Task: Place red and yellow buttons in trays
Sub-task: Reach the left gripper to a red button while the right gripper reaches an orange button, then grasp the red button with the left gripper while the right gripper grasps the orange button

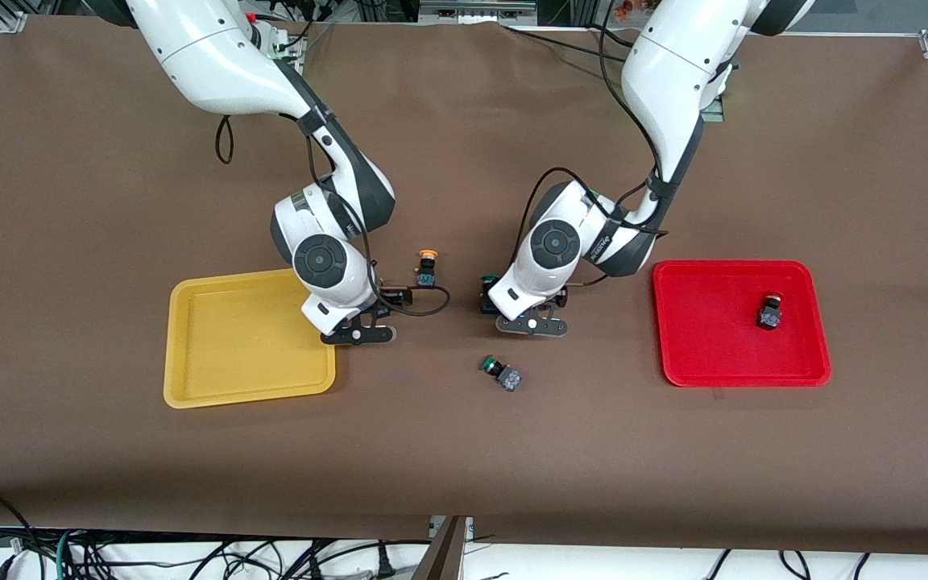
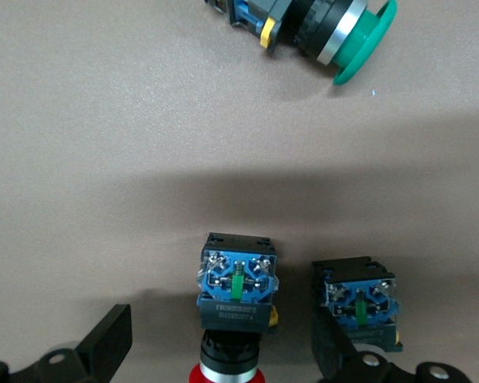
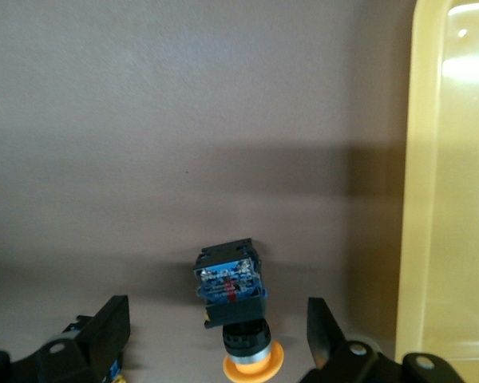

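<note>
Two buttons are lined up for grabbing at the same time, one by each arm, near the middle of the table [image 1: 69,242].

The right gripper [image 3: 215,331] is low over the table, just beside the corner of the yellow tray [image 1: 248,338] that is toward the middle of the table. Its claw is spread wide and holds nothing. A yellow button [image 3: 235,315] lies on its side between the two fingers, with its orange cap pointing toward the wrist. For a good grab, the claw should be lowered until the fingers are beside the dark square body, and then pressed together on the flat sides, not on the round cap, which could slip. The tray rim is close, so the button only needs to be lifted a little and carried over it.

The left gripper [image 2: 223,351] is low over the middle of the table, also spread wide and empty. A red button [image 2: 235,307] lies between its fingers. A second switch [image 2: 358,299] lies just beside it, close to one finger, and its cap cannot be seen here. It could be bumped or pinched too, so the claw should be centered on the red button first. A green button [image 2: 319,28] lies apart from them and is to be left alone.

The red tray [image 1: 742,322] is toward the left arm's end of the table, with one button [image 1: 768,312] already in it. Another yellow button [image 1: 427,268] lies on the table.

Small print is seen on the switch bodies, but it cannot be read.
</note>
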Robot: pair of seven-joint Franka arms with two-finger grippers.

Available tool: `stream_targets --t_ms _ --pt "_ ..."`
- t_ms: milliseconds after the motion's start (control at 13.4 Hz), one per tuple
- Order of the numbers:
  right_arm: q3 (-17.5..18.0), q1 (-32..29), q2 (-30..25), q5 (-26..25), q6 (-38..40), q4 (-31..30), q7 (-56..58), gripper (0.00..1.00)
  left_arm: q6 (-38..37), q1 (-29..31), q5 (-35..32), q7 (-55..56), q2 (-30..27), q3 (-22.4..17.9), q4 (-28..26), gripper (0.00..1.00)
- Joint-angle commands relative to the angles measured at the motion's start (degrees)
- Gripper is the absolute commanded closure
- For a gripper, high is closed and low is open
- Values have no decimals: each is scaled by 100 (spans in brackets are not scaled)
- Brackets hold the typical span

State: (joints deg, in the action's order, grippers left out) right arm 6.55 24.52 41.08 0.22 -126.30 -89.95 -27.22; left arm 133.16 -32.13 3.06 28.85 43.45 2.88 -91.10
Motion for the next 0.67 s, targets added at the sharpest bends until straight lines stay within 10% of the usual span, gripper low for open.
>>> stream_targets --t_ms 0,595 --pt "-4 9 -65 66 -342 -311 -73 2 -44 -109 -113 156 137 -86 172 0" --pt "-4 9 -57 66 -536 -471 -73 21 -44 32 -95 147 138 -104 286 0"
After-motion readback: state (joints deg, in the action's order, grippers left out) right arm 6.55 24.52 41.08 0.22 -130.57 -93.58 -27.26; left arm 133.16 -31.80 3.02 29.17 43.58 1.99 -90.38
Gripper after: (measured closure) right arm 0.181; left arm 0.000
